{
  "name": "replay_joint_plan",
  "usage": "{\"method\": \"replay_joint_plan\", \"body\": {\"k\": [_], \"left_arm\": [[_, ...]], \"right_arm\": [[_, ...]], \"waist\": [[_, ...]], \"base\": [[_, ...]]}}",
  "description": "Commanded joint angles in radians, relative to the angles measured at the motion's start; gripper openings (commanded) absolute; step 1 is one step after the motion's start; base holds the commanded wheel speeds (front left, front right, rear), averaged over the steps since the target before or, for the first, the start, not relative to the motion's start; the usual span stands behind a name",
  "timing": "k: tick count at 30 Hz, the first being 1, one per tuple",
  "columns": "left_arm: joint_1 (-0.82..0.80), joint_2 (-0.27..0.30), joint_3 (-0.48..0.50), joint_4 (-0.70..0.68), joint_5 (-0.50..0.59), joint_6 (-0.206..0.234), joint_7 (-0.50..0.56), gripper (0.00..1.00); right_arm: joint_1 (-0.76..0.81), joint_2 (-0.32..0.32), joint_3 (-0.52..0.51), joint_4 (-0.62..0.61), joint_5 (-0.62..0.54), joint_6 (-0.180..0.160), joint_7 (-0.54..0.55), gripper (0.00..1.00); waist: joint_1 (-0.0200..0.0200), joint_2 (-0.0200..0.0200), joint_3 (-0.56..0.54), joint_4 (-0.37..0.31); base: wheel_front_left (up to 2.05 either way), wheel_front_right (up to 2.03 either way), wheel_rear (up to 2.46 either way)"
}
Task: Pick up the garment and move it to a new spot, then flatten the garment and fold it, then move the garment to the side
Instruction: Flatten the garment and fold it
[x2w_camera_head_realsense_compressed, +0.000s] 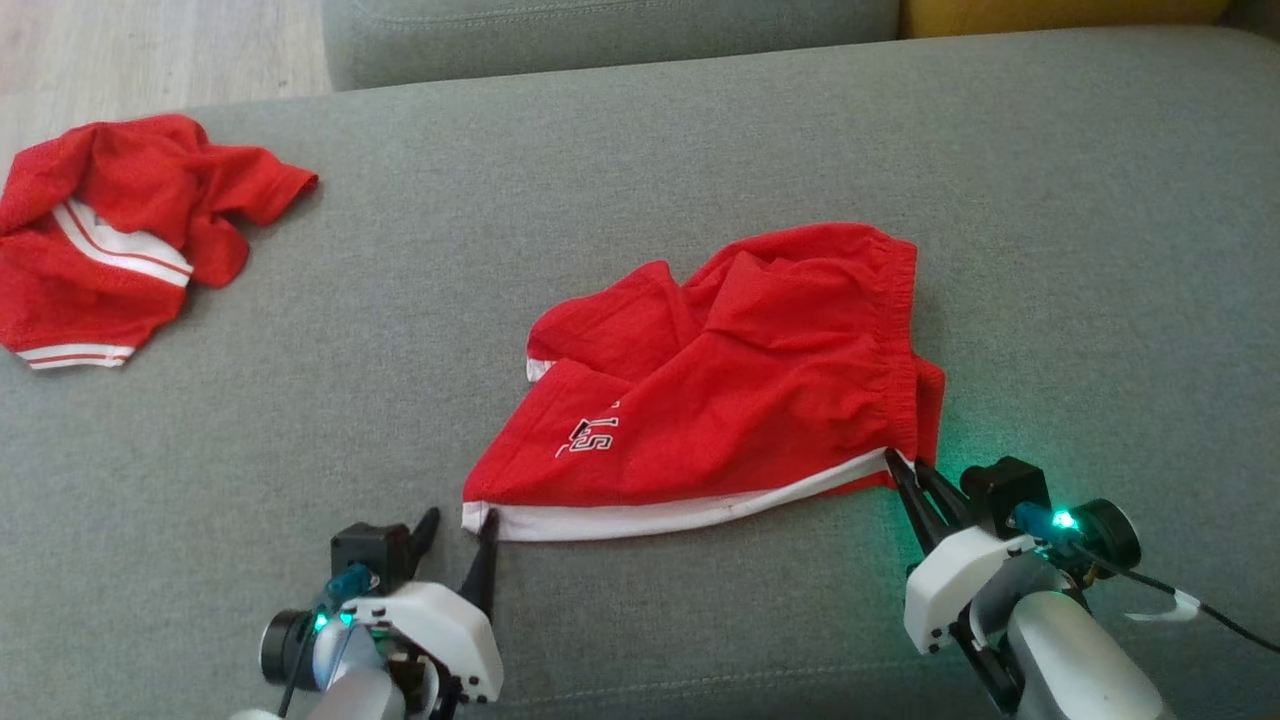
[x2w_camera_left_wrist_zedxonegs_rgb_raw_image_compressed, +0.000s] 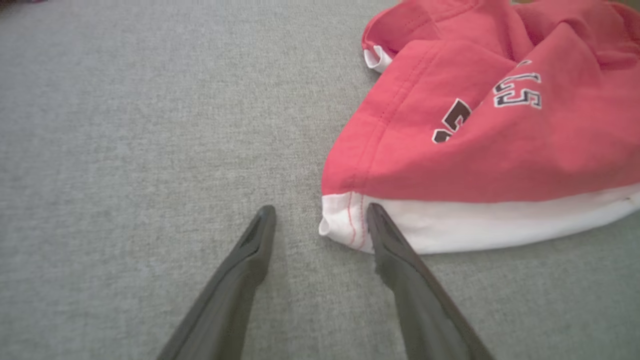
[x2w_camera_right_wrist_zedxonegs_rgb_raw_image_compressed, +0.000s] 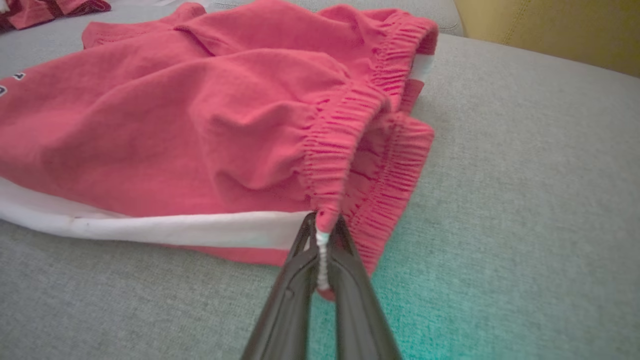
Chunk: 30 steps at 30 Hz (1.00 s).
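Head view: shorts (x2w_camera_head_realsense_compressed: 740, 400) are seen mid-cushion (x2w_camera_head_realsense_compressed: 700, 130), near its front edge. The waistband (x2w_camera_right_wrist_zedxonegs_rgb_raw_image_compressed: 345, 145) corner is pinched by the right gripper (x2w_camera_head_realsense_compressed: 905, 470); the left gripper (x2w_camera_head_realsense_compressed: 458, 530) is spread wide astride the hem (x2w_camera_left_wrist_zedxonegs_rgb_raw_image_compressed: 450, 230) corner. So thin a pinch could be lost under pull.

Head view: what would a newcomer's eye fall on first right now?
The red shorts, rumpled midway across the grey sofa. Next, the right claw pinching their waistband corner at the right, and the left claw open at the white hem corner. A second red garment lies crumpled at far left.
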Motion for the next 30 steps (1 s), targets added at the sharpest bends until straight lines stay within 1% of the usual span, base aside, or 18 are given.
{"method": "replay_joint_plan", "body": {"k": [1,2,5,6,9,10,12,13,14,18,21,24,27,28,30], "left_arm": [[-0.04,0.002,0.021,-0.015,-0.005,-0.007,-0.011,0.78],[-0.044,0.002,0.015,-0.01,-0.005,-0.01,-0.014,0.68],[-0.051,0.002,-0.007,0.005,0.001,-0.017,-0.02,0.49],[-0.053,0.002,-0.014,0.011,0.0,-0.021,-0.022,0.46],[-0.056,0.002,-0.033,0.024,-0.006,-0.026,-0.026,0.44],[-0.056,0.001,-0.04,0.027,-0.01,-0.025,-0.027,0.39],[-0.058,0.001,-0.05,0.03,-0.02,-0.021,-0.03,0.25],[-0.059,0.001,-0.055,0.03,-0.024,-0.019,-0.032,0.14],[-0.06,0.001,-0.059,0.029,-0.028,-0.017,-0.034,0.0],[-0.056,0.001,-0.063,0.0,-0.035,-0.006,-0.042,0.0],[-0.043,0.005,-0.046,-0.059,-0.032,0.006,-0.046,0.0],[-0.017,0.019,-0.013,-0.169,-0.021,0.018,-0.047,0.0],[0.016,0.033,0.025,-0.303,-0.004,0.032,-0.047,0.0],[0.016,0.033,0.025,-0.303,-0.004,0.032,-0.047,0.0],[0.039,0.043,0.051,-0.39,0.009,0.04,-0.047,0.0]], "right_arm": [[-0.033,-0.006,0.013,-0.028,-0.003,0.007,-0.014,0.0],[-0.033,-0.006,0.013,-0.028,-0.003,0.007,-0.015,0.0],[-0.035,-0.004,0.015,-0.025,-0.001,0.007,-0.017,0.0],[-0.036,-0.003,0.016,-0.023,-0.001,0.007,-0.017,0.0],[-0.037,-0.001,0.02,-0.019,0.001,0.007,-0.019,0.0],[-0.037,0.0,0.02,-0.017,0.002,0.007,-0.02,0.0],[-0.039,0.001,0.022,-0.015,0.003,0.007,-0.021,0.0],[-0.04,0.002,0.023,-0.014,0.003,0.007,-0.021,0.0],[-0.041,0.002,0.023,-0.013,0.004,0.007,-0.023,0.0],[-0.044,0.004,0.019,-0.017,0.008,0.007,-0.032,0.0],[-0.047,0.001,0.017,-0.039,0.009,0.007,-0.047,0.0],[-0.05,-0.003,0.013,-0.081,0.014,0.007,-0.061,0.0],[-0.051,-0.006,0.013,-0.149,0.04,0.007,-0.07,0.0],[-0.051,-0.006,0.013,-0.149,0.04,0.007,-0.07,0.0],[-0.053,-0.016,0.02,-0.211,0.049,0.007,-0.073,0.0]], "waist": [[0.0,0.0,0.002,-0.001],[0.0,0.0,0.002,-0.002],[0.0,0.0,0.002,-0.005],[0.0,0.0,0.002,-0.006],[0.0,0.0,0.0,-0.012],[0.0,0.0,-0.001,-0.013],[0.0,0.0,-0.001,-0.017],[0.0,0.0,0.0,-0.019],[0.0,0.0,0.0,-0.02],[0.0,0.0,-0.007,-0.02],[0.0,0.0,-0.016,-0.017],[0.0,0.0,-0.033,-0.012],[0.0,0.0,-0.053,-0.009],[0.0,0.0,-0.053,-0.009],[0.0,0.0,-0.067,-0.009]], "base": [[0.0,0.0,0.0],[0.0,0.0,0.0],[0.0,0.0,0.0],[0.0,0.0,0.0],[0.0,0.0,0.0],[0.0,0.0,0.0],[0.0,0.0,0.0],[0.0,0.0,0.0],[0.0,0.0,0.0],[0.0,0.0,0.0],[0.0,0.0,0.0],[0.0,0.0,0.0],[0.0,0.0,0.0],[0.0,0.0,0.0],[0.0,0.0,0.0]]}}
